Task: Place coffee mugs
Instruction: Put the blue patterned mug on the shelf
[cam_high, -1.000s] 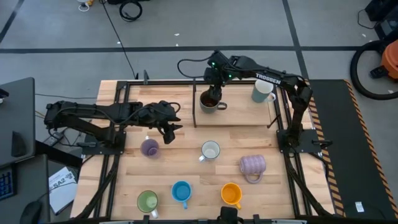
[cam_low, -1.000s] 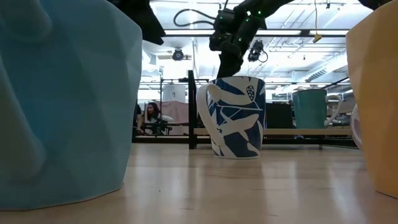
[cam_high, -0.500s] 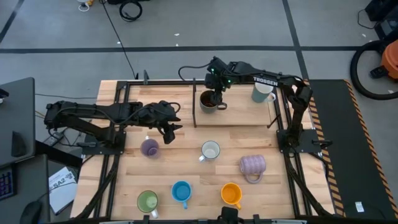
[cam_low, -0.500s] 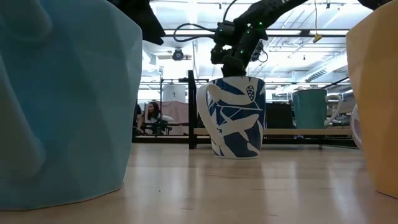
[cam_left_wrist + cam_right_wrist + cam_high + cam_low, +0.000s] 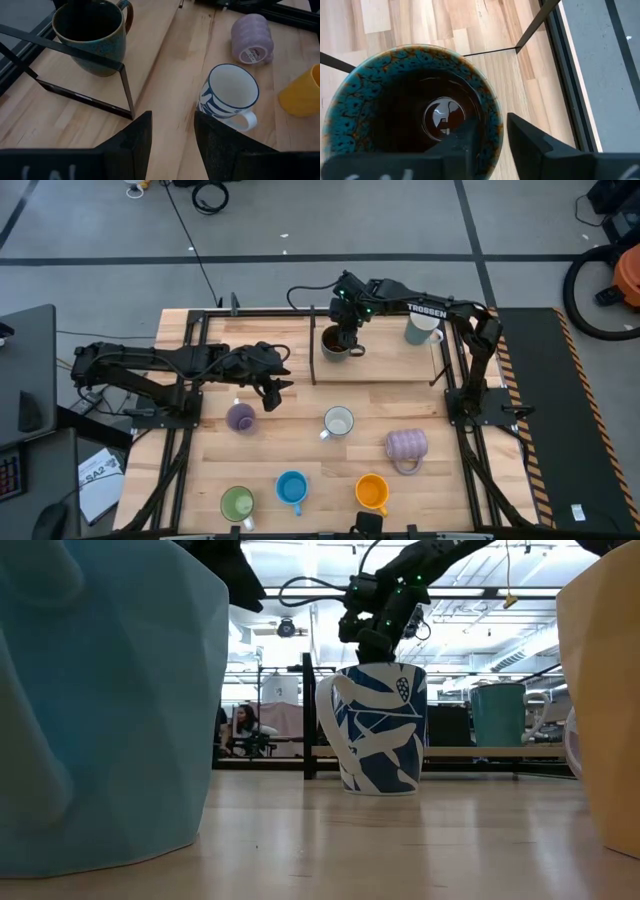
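While the left gripper (image 5: 274,388) waits over the desk's (image 5: 300,450) left half with its jaws spread and holding nothing, the right gripper (image 5: 347,335) hangs at the dark grey-brown mug (image 5: 336,343) on the raised shelf (image 5: 385,360) along the far edge, jaws straddling the mug's rim, one inside and one outside; whether they press the wall I cannot tell. That mug stands upright, mouth up, handle toward the right edge. Near the shelf's right end a teal mug (image 5: 421,329) stands upright, handle also rightward. On the desk proper, the small lilac mug (image 5: 240,417) stands just under the left gripper; the blue-patterned white mug (image 5: 338,422) stands at the middle, handle toward the near-left corner. The ribbed lavender mug (image 5: 406,445) lies on its side, long axis left-right. Along the near edge stand green (image 5: 237,504), blue (image 5: 291,487) and orange (image 5: 371,492) mugs, all upright.
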Action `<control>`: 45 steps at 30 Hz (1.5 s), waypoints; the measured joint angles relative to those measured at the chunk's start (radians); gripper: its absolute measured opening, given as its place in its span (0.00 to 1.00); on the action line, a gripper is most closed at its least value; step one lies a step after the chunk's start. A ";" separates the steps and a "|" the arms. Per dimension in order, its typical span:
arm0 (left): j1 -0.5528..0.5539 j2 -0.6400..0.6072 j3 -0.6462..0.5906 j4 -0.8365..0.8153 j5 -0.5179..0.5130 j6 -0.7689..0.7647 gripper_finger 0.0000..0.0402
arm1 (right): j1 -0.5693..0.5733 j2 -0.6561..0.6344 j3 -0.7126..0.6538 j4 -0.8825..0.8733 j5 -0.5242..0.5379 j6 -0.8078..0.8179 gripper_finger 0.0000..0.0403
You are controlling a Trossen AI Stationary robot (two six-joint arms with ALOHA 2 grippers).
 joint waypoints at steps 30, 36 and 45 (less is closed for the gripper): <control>0.000 0.000 0.000 0.000 0.000 0.000 0.38 | -0.135 -0.082 -0.002 -0.148 -0.009 0.090 0.09; 0.000 0.000 0.000 0.000 0.000 0.000 0.38 | -0.192 -0.096 -0.001 -0.228 -0.001 0.068 0.09; 0.000 0.000 0.000 0.000 0.000 0.000 0.38 | -0.274 -0.107 -0.001 -0.324 -0.008 0.017 0.09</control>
